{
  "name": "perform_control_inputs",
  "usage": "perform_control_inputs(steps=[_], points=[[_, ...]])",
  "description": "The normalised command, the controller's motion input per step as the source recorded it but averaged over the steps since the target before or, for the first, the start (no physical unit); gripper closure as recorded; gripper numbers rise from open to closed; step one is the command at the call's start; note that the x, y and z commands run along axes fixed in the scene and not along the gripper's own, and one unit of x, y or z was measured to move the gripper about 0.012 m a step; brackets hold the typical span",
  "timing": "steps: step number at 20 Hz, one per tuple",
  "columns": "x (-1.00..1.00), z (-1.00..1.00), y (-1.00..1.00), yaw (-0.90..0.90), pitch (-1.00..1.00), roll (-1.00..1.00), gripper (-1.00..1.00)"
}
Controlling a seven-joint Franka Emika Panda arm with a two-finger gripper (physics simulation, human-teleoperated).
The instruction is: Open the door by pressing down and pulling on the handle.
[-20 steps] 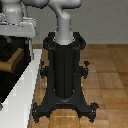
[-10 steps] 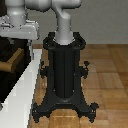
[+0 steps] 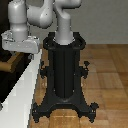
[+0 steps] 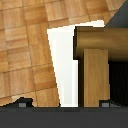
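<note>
The hand (image 3: 20, 42) hangs above the tan handle (image 4: 97, 55) by the door's white edge (image 4: 62, 65); I cannot tell its opening.

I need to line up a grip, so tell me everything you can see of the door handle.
The handle looks like tan wood with a visible grain. In the wrist view it shows two parts meeting at a right angle: a thicker rounded bar and a flatter bar branching off it. It lies directly under the wrist camera, over the white door edge and a dark panel area. Nothing visibly touches it; only dark jaw tips sit at the picture's border. In the exterior view the arm's grey wrist block hides only its top edge.
</note>
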Motion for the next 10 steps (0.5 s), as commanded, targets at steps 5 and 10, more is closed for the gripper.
perform_control_inputs(steps=[5,10], points=[[0.00,-0.20,-0.20,0.00,0.00,0.00,-1.00],[0.00,0.00,0.00,0.00,0.00,0.00,1.00]])
